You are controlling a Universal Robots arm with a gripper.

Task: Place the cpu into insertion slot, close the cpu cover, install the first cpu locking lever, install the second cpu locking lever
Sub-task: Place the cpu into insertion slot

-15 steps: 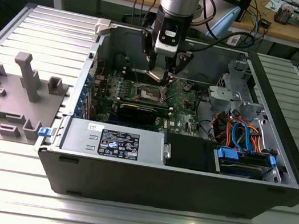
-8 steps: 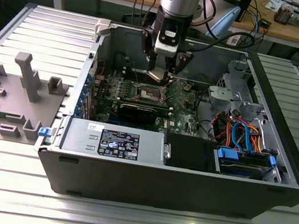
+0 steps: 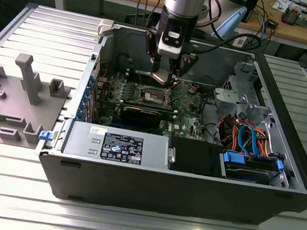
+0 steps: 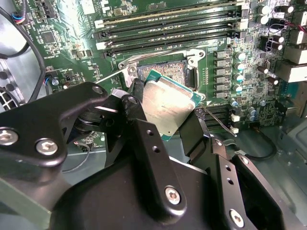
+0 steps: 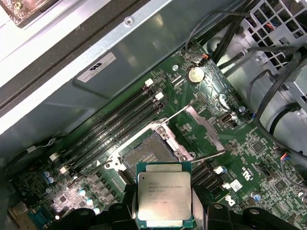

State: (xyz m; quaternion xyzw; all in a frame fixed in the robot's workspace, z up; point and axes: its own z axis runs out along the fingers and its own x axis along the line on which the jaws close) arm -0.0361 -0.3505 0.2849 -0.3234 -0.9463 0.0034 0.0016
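Exterior view and both wrist views: cpu (image 5: 164, 199) pinched over the bare insertion slot (image 5: 148, 155).
Gripped the cpu by two opposite edges between the end effector's (image 3: 165, 75) fingers (image 4: 135, 108), silver top up, tilted and apart from the board. Hovered just above the insertion slot, dark inside its metal rim, beside the memory slots (image 5: 120, 122) near the middle of the green motherboard (image 5: 259, 158). Showed the cpu cover (image 5: 209, 130) swung up and open at the slot's side. Reached into the open computer case (image 3: 128, 188) on the ribbed table (image 3: 133, 228).
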